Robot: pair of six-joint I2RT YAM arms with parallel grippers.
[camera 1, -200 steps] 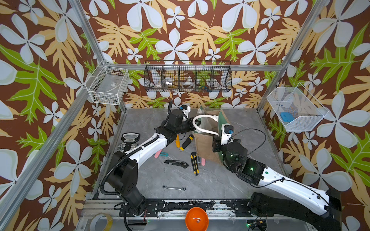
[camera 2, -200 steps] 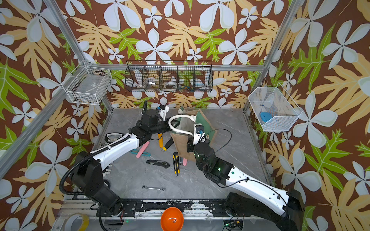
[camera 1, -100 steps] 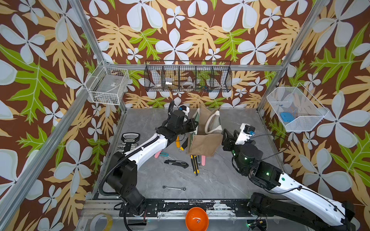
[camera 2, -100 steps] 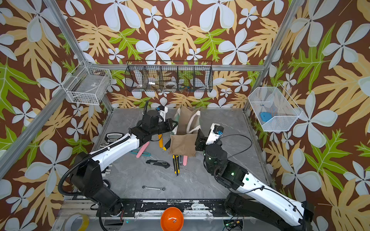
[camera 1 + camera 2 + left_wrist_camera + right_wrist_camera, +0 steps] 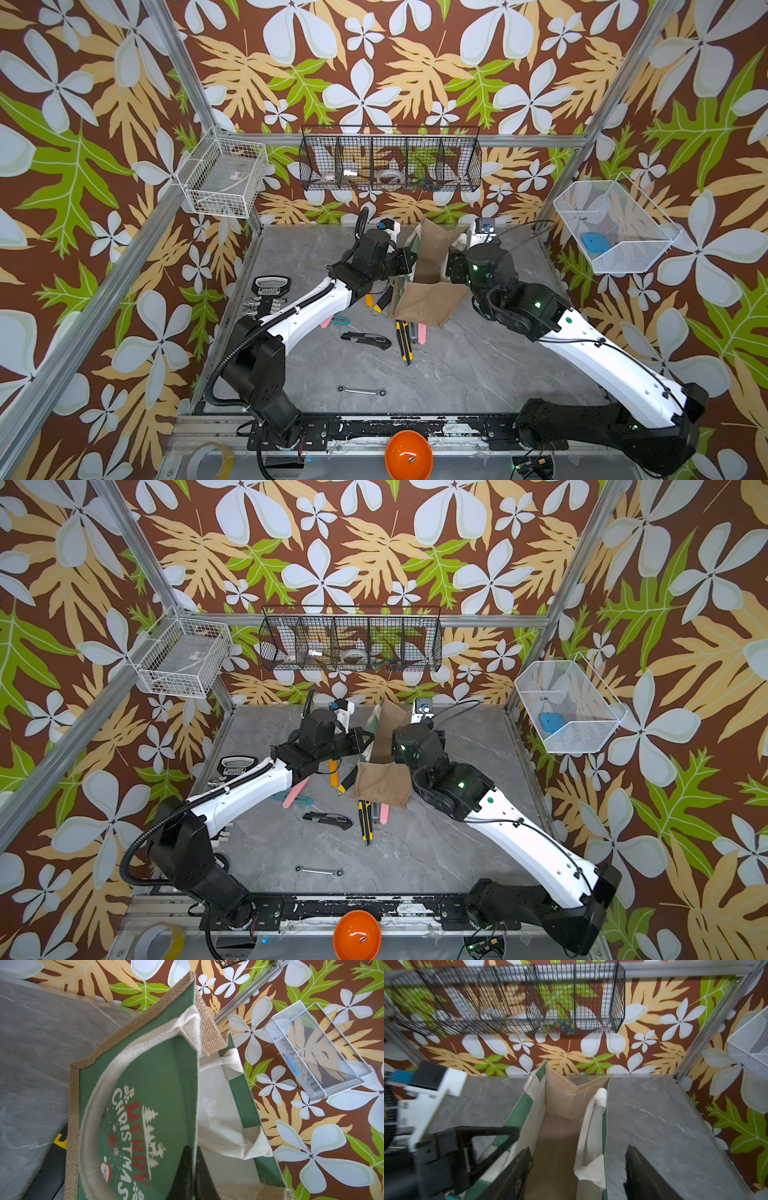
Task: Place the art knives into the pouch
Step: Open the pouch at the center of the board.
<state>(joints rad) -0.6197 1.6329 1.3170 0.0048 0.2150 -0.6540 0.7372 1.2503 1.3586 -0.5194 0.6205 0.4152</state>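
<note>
My left gripper (image 5: pixel 192 1159) pinches the pouch (image 5: pixel 432 299) by its rim; my right gripper (image 5: pixel 579 1149), spread, straddles the opposite wall. Clamp there, pull the mouth wide; the art knife lies among the cutters (image 5: pixel 404 340) at its base

You are looking into a booth whose walls (image 5: pixel 374 62) carry one wallpaper all round: a brown ground with big white flowers and tan and green leaves. Silver metal posts (image 5: pixel 176 62) run up the corners, and a matching rail (image 5: pixel 532 141) crosses the back wall. The floor of your workspace is a grey, marble-veined table top (image 5: pixel 457 374), lit evenly, with only soft shadows. A long black wire basket (image 5: pixel 390 158) with several compartments hangs on the back rail. A white wire basket (image 5: pixel 224 183) hangs on the left post, and a white mesh basket (image 5: pixel 615 232) hangs on the right wall.
</note>
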